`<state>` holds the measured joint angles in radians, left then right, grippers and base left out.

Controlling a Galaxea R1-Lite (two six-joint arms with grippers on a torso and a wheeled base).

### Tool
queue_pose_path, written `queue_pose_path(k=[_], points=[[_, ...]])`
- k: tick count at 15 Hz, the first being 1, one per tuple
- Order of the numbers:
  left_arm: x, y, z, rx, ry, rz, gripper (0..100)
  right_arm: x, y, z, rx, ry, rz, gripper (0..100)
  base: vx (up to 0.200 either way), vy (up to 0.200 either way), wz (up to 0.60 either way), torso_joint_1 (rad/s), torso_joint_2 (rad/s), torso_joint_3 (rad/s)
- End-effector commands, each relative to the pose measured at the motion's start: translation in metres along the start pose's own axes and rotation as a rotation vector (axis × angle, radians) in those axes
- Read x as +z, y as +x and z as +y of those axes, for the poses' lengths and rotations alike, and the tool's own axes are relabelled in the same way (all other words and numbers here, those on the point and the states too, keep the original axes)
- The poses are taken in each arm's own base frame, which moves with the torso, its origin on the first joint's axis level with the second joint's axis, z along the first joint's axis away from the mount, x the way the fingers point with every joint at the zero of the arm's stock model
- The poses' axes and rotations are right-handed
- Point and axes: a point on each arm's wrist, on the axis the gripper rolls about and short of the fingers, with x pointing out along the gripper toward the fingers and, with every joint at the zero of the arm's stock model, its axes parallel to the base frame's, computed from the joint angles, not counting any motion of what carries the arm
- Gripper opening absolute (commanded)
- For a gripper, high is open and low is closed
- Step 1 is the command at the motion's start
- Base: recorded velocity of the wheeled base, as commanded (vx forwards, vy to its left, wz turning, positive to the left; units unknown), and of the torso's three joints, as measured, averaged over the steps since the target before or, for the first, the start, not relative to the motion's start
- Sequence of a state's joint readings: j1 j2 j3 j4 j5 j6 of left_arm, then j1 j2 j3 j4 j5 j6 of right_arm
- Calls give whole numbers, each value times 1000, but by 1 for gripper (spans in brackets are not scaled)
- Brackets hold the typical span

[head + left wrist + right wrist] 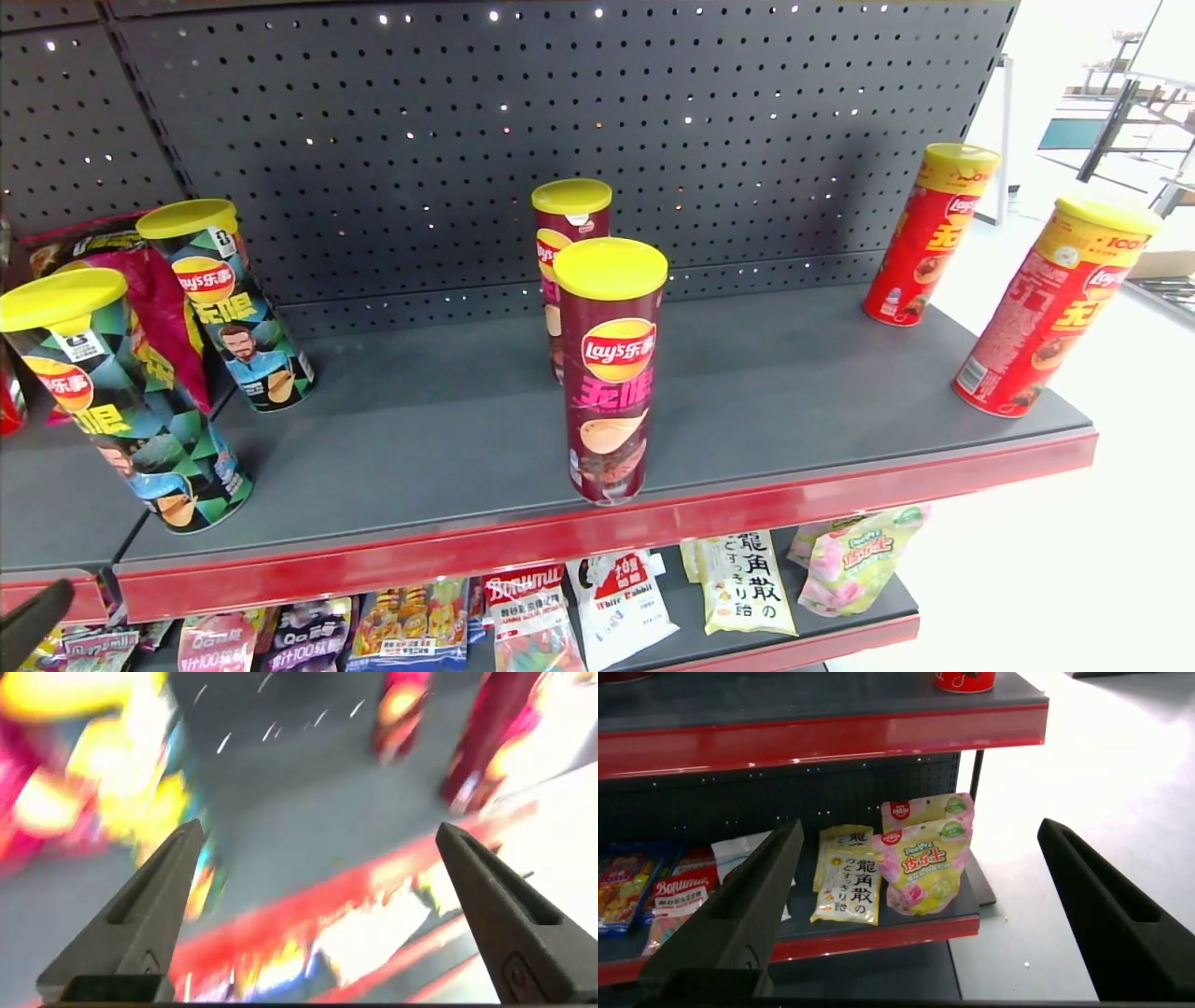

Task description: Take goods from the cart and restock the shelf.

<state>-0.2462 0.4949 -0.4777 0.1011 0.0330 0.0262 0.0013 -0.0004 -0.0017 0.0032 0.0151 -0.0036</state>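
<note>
- The upper shelf already carries six tall crisp cans, all upright, in three pairs, each pair one behind the other.
- At the left of the head view are two green-patterned cans, the front green can near the shelf's red lip and the rear green can behind it, beside a pink crisp bag.
- In the centre, the front maroon can stands close to the front edge, with the rear maroon can right behind it, near the pegboard back wall.
- At the right are the rear red can and, nearer the shelf's corner, the front red can.
- Wide bare stretches of grey shelf lie between the pairs, so the restocking looks only partly done, with room for several more cans in each row.
- The left hand is spread wide with nothing between its fingers, facing the shelf front.
- The right hand is likewise wide apart and empty, facing the lower shelf, where packets of sweets lie.
- With both hands empty, I judge the robot to be between placements. The next item has yet to be fetched from the cart and then set into one of the gaps.
</note>
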Motion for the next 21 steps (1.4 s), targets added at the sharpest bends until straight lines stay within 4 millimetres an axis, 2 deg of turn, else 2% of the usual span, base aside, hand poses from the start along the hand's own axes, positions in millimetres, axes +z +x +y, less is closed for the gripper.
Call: queue_pose_path(k=[1,3,6,10,12,16,21], points=[[-11,-30,2,157,-16,-94,100,0,0,0,0,-1,0,100,0,0,0,0,0,0],[-13,-32,3,226,-12,-84,100,0,0,0,0,-3,0,100,0,0,0,0,0,0],[-23,-36,3,212,-20,-79,100,0,0,0,0,-1,0,100,0,0,0,0,0,0],[-61,-40,2,178,-68,-81,100,0,0,0,-1,-1,0,100,0,0,0,0,0,0],[-73,-40,1,187,-68,-83,100,0,0,0,-1,-1,0,100,0,0,300,1,-1,-1],[-77,-42,1,187,-67,-81,100,0,0,0,0,-1,0,100,0,0,600,2,1,4],[-83,-40,1,187,-65,-60,100,0,0,0,0,-6,0,100,0,0,0,0,0,0]])
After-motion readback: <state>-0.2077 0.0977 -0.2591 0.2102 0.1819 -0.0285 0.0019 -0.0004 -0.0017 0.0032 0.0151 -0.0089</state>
